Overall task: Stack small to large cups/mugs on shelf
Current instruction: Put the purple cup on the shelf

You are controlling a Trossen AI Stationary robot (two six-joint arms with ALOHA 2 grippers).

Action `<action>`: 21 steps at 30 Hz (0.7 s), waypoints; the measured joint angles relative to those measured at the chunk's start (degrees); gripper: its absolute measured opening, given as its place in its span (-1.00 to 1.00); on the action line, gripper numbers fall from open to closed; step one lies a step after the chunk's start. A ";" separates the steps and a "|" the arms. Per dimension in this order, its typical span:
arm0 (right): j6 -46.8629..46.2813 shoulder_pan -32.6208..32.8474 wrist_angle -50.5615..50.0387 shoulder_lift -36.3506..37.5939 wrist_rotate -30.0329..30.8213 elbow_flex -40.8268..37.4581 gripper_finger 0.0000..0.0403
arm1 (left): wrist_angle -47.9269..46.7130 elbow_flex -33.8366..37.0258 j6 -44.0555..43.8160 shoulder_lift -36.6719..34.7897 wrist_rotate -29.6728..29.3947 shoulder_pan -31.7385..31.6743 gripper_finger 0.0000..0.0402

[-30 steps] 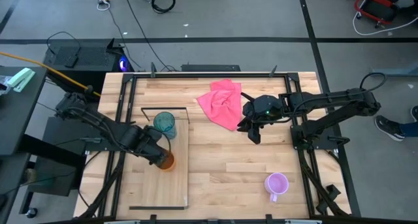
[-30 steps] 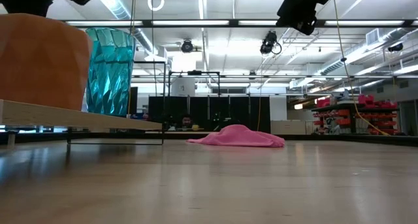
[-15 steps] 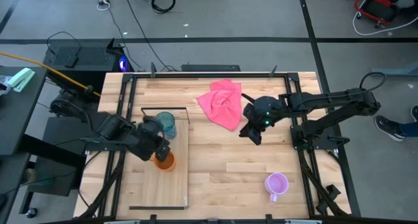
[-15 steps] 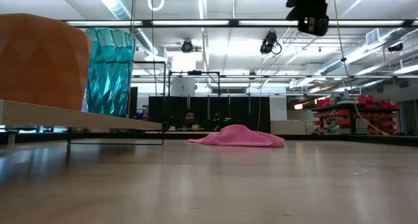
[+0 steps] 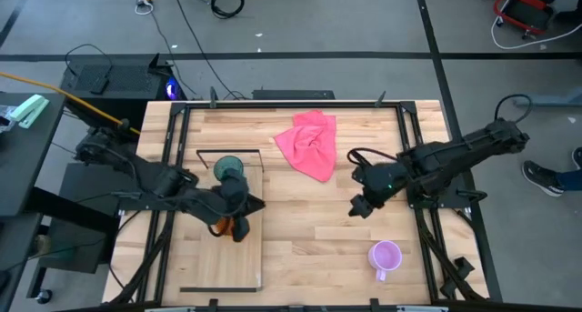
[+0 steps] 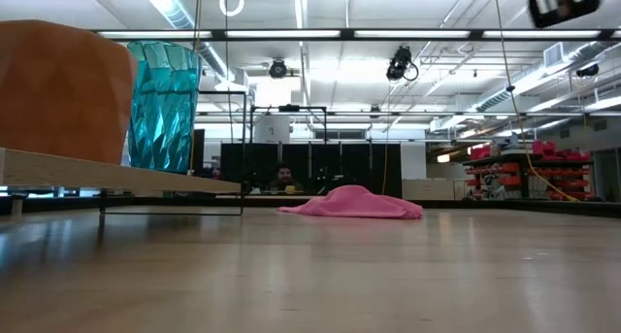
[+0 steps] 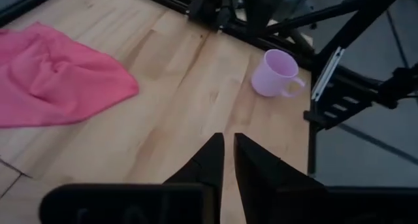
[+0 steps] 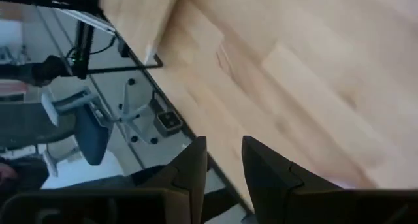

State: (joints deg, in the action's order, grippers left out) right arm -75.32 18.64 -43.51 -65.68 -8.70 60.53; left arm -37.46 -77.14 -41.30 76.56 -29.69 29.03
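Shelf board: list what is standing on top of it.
On the shelf: the teal tumbler and the orange mug, side by side. From above, the left gripper covers most of the mug.

One translucent teal tumbler (image 5: 229, 166), one orange mug (image 6: 63, 90), one lilac handled mug (image 5: 386, 256), one pink cloth (image 5: 309, 145), one light-wood shelf board (image 5: 245, 257), one slatted table (image 5: 309, 212), two dark robot arms.
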 joint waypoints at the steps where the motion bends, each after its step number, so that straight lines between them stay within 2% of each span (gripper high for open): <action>1: -2.22 1.41 -1.10 0.23 0.63 0.26 -0.48 | 0.33 0.00 0.02 0.90 0.06 0.01 -0.80; 6: -13.51 8.70 -8.48 1.62 3.26 1.42 -0.48 | 5.06 0.02 0.86 5.84 0.33 -0.09 -0.80; 11: -24.75 17.68 -15.29 2.07 8.75 1.59 -0.48 | 13.70 0.05 3.94 10.88 0.73 -0.66 -0.77; 15: -32.83 24.98 -19.87 0.58 13.02 1.62 -0.48 | 18.15 0.04 4.96 13.65 5.52 -1.66 -0.79; 21: -46.60 34.81 -26.56 -2.79 13.62 1.38 -0.48 | 20.84 0.04 4.90 15.18 9.52 -3.31 -0.83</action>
State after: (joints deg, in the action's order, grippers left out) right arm -121.91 53.45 -70.06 -68.47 4.92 61.92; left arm -16.62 -77.10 -36.40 91.74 -20.18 25.72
